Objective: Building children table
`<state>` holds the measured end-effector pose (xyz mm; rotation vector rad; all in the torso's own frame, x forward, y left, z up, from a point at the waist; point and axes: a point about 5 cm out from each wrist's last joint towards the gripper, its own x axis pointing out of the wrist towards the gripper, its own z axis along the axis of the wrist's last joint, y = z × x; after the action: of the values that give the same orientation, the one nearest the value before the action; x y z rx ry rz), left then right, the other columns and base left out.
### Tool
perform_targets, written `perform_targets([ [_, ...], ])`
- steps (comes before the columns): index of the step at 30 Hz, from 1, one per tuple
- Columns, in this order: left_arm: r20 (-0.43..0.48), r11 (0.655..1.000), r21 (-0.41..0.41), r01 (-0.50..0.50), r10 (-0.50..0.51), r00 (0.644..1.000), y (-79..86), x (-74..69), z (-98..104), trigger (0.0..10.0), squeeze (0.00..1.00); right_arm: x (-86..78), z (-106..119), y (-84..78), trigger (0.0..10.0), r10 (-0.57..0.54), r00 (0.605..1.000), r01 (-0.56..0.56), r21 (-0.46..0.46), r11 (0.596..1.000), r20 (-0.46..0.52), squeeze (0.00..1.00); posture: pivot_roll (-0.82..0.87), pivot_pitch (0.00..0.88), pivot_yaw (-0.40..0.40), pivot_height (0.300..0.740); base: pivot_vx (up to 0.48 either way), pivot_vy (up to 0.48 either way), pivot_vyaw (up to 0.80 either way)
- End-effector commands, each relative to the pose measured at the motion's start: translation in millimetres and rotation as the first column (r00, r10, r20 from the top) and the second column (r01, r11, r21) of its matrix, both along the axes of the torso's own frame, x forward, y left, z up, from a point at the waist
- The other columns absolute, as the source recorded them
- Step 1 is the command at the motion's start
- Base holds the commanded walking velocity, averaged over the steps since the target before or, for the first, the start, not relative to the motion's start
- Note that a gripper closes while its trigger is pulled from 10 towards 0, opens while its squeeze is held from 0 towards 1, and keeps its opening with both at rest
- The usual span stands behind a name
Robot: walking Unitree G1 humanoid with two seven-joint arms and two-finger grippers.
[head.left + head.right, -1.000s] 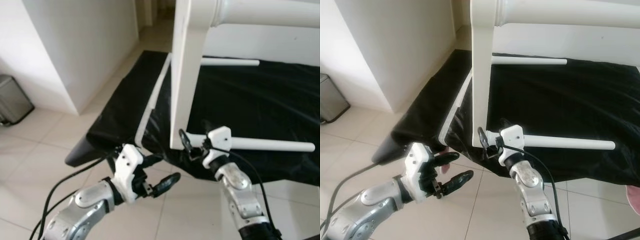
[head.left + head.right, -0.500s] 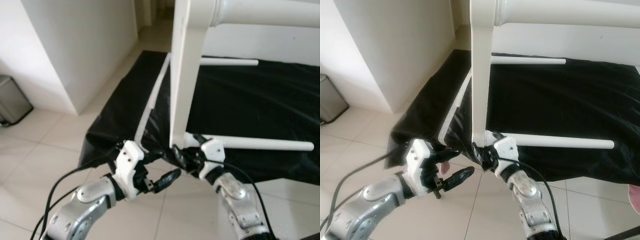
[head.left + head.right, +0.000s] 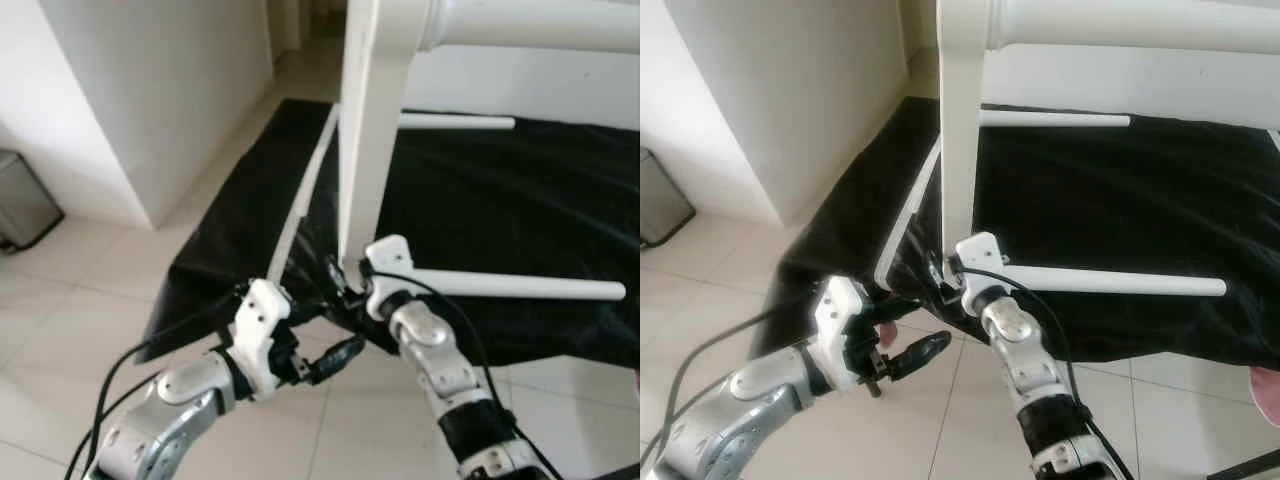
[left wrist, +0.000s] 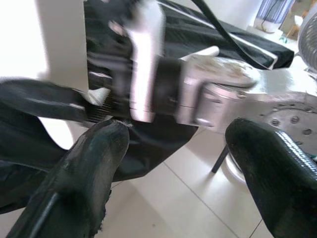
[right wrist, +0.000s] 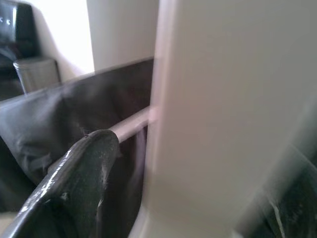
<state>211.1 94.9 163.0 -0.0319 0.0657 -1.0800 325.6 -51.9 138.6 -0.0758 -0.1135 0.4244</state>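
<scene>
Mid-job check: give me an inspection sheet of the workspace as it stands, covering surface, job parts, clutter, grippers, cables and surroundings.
Surface: black cloth draped over a low platform, creased.
Job's things: white table leg stands upright at the cloth's near edge; lower white rod and far white rod run off it to the right; a white slat lies along the left edge.
Clutter: nothing seen.
Grippers: right gripper at the foot of the leg, jaws either side of it; left gripper low beside it, jaws open, holding nothing.
Cables: black cables loop along both arms.
Surroundings: tiled floor, white wall, grey bin on the left.
</scene>
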Motion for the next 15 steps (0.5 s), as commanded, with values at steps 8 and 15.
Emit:
perform_targets([
  [8,0.000,1.000,-0.013,0.020,-0.020,1.000,-4.5,-3.7,0,10.0,0.00,26.2,26,43.1,10.0,0.025,1.000,-0.025,0.044,0.999,-0.013,0.00,0.15,0.000,-0.022,0.740,0.000,0.000,0.00],
  [15,0.001,1.000,-0.018,0.022,-0.022,1.000,-6.8,-2.9,0,10.0,0.00,41.8,47,62.4,10.0,0.029,1.000,-0.029,0.046,0.999,-0.006,0.00,0.16,0.000,-0.027,0.740,0.000,0.000,0.00],
])
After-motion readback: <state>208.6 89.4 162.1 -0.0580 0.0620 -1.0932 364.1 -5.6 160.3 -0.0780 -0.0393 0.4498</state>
